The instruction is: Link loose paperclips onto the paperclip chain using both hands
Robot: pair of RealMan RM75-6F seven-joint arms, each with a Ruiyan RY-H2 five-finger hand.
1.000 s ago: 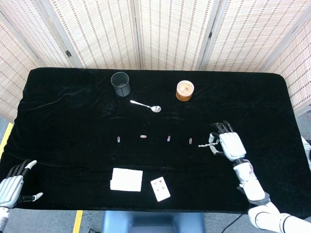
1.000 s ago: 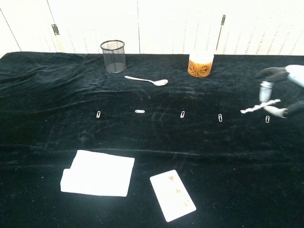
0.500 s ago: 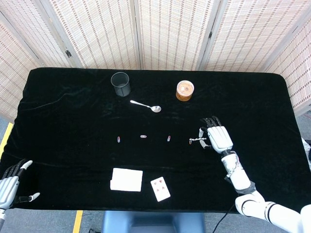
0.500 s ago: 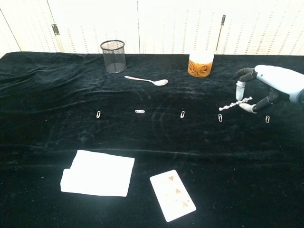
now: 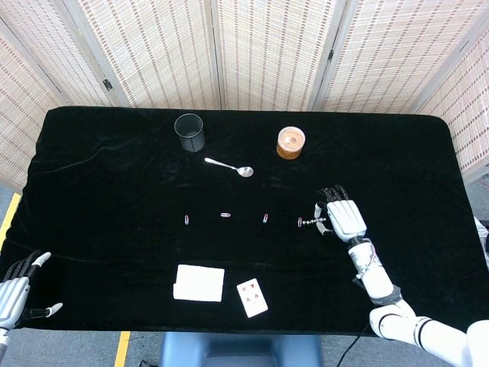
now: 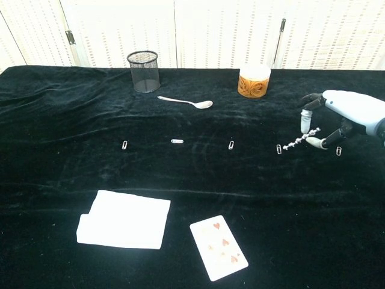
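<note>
My right hand point(image 5: 343, 217) point(image 6: 348, 112) pinches one end of a short silver paperclip chain point(image 5: 312, 222) point(image 6: 299, 141). The chain slants down to the left, and its free end lies close to a loose paperclip point(image 5: 299, 222) point(image 6: 278, 149). More loose paperclips point(image 5: 265, 219) point(image 6: 231, 144) lie in a row to the left across the black table point(image 5: 114, 191). One more clip point(image 6: 338, 150) lies just below the hand. My left hand point(image 5: 17, 293) hangs at the table's front left corner, fingers apart and holding nothing.
A black mesh cup point(image 5: 189, 131), a spoon point(image 5: 229, 167) and an orange jar point(image 5: 290, 142) stand at the back. A white pad point(image 5: 199, 283) and a playing card point(image 5: 252, 297) lie near the front edge.
My right hand has carried the chain left to the nearest loose clip and lowered its free end. The left hand barely moved at the table corner.
</note>
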